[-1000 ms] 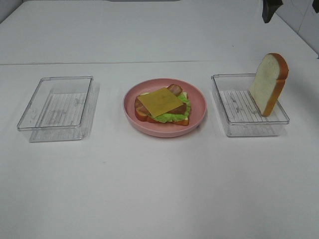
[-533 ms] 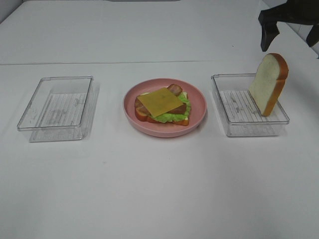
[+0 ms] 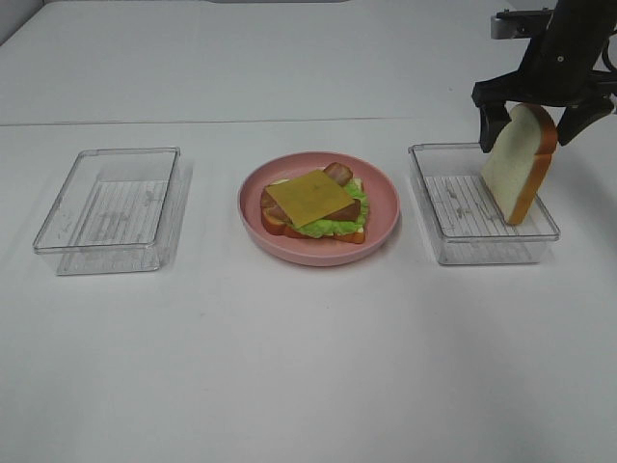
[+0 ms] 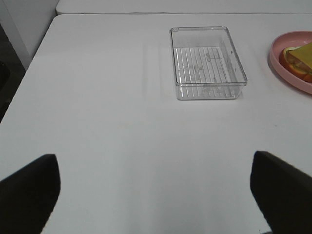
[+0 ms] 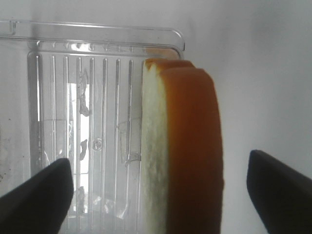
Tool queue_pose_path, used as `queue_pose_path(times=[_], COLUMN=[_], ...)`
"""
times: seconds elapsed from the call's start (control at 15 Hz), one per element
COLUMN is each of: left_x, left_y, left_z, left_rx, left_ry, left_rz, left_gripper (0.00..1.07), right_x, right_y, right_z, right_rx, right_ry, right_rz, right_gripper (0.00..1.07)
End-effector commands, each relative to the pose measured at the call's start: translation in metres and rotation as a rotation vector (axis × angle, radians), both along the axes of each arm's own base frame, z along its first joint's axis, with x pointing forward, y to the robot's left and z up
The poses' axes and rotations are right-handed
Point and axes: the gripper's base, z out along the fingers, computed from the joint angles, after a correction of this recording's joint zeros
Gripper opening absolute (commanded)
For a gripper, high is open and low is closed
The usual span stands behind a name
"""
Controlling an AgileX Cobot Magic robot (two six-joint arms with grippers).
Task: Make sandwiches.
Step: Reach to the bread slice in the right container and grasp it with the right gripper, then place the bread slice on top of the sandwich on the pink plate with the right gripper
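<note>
An open-topped sandwich (image 3: 314, 204) with bread, green lettuce, brown bacon and a yellow cheese square on top lies on the pink plate (image 3: 318, 257). A second bread slice (image 3: 519, 164) stands upright, leaning against the far-right wall of the right clear tray (image 3: 463, 207). My right gripper (image 3: 527, 125) is open, its fingers on either side of the slice's top, not touching it. In the right wrist view the slice (image 5: 180, 146) stands between the spread fingers of the gripper (image 5: 163, 190). My left gripper (image 4: 156, 195) is open and empty above bare table.
An empty clear tray (image 3: 111, 207) sits left of the plate; it also shows in the left wrist view (image 4: 207, 63), with the plate's edge (image 4: 287, 68) beside it. The table's left edge (image 4: 29, 73) shows in the left wrist view.
My right gripper has come down from the back right corner and now straddles the top of the upright bread slice. Bread, plate and trays have not moved.
</note>
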Motion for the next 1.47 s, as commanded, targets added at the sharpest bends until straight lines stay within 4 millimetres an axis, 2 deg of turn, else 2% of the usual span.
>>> queue_pose_path(times=[0.07,0.2,0.27,0.33,0.4,0.67,0.87,0.93,1.07,1.13,1.33,1.47], left_x=[-0.002,-0.002,-0.002,-0.002,-0.002,-0.002,-0.002,-0.002,-0.002,-0.002,-0.002,-0.002], left_y=[-0.001,-0.001,-0.001,-0.001,-0.001,-0.001,-0.001,-0.001,-0.001,-0.001,-0.001,-0.001], left_z=[0.0,0.0,0.0,0.0,0.0,0.0,0.0,0.0,0.0,0.0,0.0,0.0], left_rx=[-0.01,-0.01,-0.01,-0.01,-0.01,-0.01,-0.01,-0.01,-0.01,-0.01,-0.01,-0.01], left_ry=[-0.019,-0.019,-0.019,-0.019,-0.019,-0.019,-0.019,-0.019,-0.019,-0.019,-0.019,-0.019], left_rz=[0.001,0.001,0.001,0.001,0.001,0.001,0.001,0.001,0.001,0.001,0.001,0.001], left_gripper=[0.98,0.98,0.98,0.98,0.98,0.98,0.98,0.98,0.98,0.98,0.98,0.98], right_x=[0.002,0.003,0.004,0.003,0.002,-0.005,-0.018,-0.02,-0.033,-0.038,-0.047,-0.054], right_y=[-0.002,-0.002,-0.002,-0.002,-0.001,0.002,0.004,0.005,0.013,0.016,0.025,0.055], right_z=[-0.007,-0.009,-0.008,-0.008,-0.006,0.017,0.067,0.076,0.11,0.12,0.134,0.133], right_rx=[-0.002,-0.002,0.0,0.0,0.009,0.043,0.075,0.088,0.168,0.205,0.312,0.335], right_ry=[0.005,0.004,-0.007,-0.004,0.001,-0.014,-0.119,-0.138,-0.213,-0.227,-0.222,-0.189], right_rz=[0.007,0.007,-0.005,-0.007,-0.01,0.0,0.004,0.006,0.026,0.045,0.074,0.153], right_gripper=[0.82,0.63,0.27,0.17,0.03,0.0,0.0,0.0,0.0,0.0,0.0,0.0])
